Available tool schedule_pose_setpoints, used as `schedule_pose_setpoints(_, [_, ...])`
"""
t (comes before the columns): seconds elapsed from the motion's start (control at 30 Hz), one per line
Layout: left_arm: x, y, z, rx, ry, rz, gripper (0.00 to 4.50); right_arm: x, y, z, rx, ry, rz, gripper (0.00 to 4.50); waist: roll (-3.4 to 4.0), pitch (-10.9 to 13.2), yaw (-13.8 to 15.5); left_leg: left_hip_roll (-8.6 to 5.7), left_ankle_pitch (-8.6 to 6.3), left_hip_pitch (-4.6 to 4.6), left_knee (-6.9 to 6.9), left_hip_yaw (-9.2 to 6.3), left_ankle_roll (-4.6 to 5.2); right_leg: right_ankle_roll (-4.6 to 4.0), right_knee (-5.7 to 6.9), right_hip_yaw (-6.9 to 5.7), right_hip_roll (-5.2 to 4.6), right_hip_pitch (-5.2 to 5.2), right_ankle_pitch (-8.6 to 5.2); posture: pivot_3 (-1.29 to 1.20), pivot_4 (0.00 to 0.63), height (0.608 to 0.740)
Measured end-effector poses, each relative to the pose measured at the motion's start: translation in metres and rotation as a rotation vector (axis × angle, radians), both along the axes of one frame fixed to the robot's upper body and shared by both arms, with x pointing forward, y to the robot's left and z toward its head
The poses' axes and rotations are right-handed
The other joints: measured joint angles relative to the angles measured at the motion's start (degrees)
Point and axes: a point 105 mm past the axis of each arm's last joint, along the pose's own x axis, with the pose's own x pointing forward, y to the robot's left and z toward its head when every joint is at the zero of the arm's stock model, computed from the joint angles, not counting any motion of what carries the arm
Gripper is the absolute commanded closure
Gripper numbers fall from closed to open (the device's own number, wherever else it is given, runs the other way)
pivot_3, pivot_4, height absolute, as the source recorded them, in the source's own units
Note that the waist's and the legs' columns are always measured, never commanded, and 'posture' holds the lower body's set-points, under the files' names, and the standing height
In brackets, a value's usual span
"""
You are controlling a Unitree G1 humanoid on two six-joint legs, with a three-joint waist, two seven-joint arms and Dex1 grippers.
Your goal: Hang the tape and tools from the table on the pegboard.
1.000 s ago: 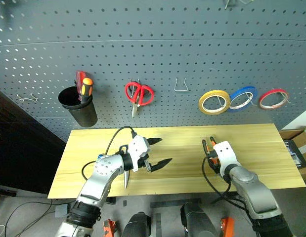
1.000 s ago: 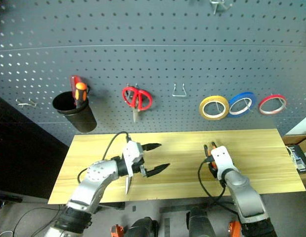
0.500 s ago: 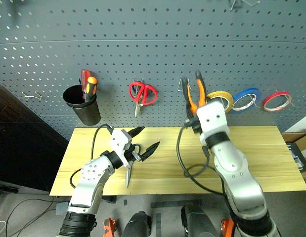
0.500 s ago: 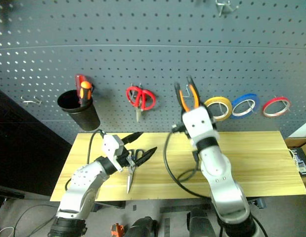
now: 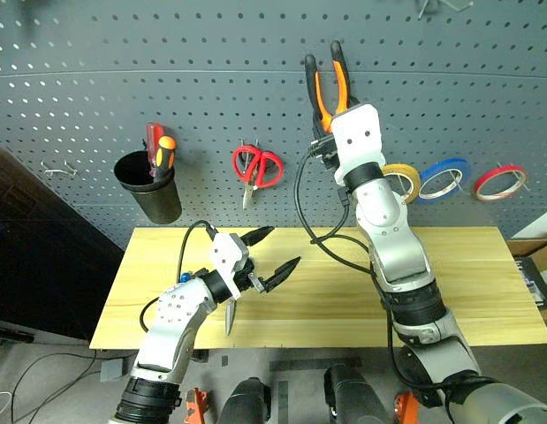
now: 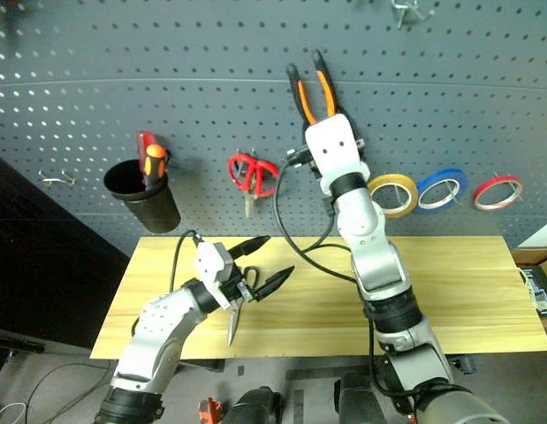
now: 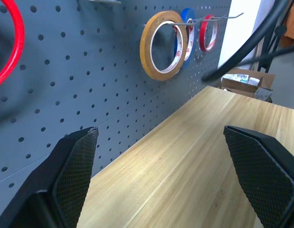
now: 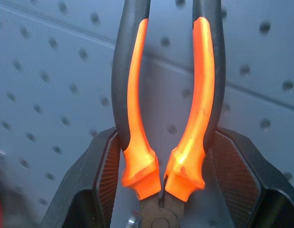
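Pliers (image 8: 168,109) clamped in right claw (image 8: 161,190), handles against pegboard (image 5: 211,79)

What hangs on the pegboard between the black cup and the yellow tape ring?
In the left eye view, red scissors hang between the black cup and the yellow tape ring; the right gripper holds pliers there too.

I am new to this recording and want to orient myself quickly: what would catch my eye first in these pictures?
First, the right end effector raised against the pegboard, shut on the pliers, whose orange-and-black handles point upward. Next, the open left end effector over the table, with the scissors lying below it. On the pegboard's right hang yellow, blue and red tape rings.
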Motion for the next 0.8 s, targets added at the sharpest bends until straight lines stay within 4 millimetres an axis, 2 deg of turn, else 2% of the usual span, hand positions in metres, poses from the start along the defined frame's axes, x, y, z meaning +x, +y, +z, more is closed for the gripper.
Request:
schedule_pose_setpoints(0.13, [0.002,-0.002,0.005,-0.002,-0.017,-0.003,0.0,0.003,-0.003,-0.003,0.024,-0.048,0.011,1.9,-0.01,0.0,0.0,0.0,0.0,0.01,0.02,0.03,0.0,0.0,0.02,0.01,0.0,0.01,0.0,-0.01,0.188,0.74])
schedule_pose_setpoints(0.37, [0.005,-0.004,0.007,-0.007,-0.023,0.006,0.0,0.004,-0.01,-0.004,0.144,-0.036,0.004,1.91,-0.01,0.0,0.1,-0.01,0.0,0.03,0.09,-0.02,0.0,0.0,0.05,-0.01,0.0,0.08,0.0,-0.03,0.194,0.74])
schedule_pose_setpoints(0.6, [0.011,-0.003,0.008,-0.009,-0.026,0.016,0.0,0.004,-0.005,-0.001,0.154,-0.025,0.012,1.92,-0.01,0.0,0.0,0.0,0.0,0.03,0.07,0.0,0.0,0.0,0.06,0.01,0.01,0.02,0.0,-0.03,0.193,0.74])
schedule_pose_setpoints(0.8, [0.015,-0.002,0.017,-0.019,-0.077,0.054,0.0,0.005,0.005,0.003,0.135,-0.031,0.032,1.93,-0.01,0.0,-0.1,0.01,0.0,0.02,0.04,0.01,0.0,0.0,0.04,0.03,0.0,-0.01,0.0,-0.02,0.194,0.74])
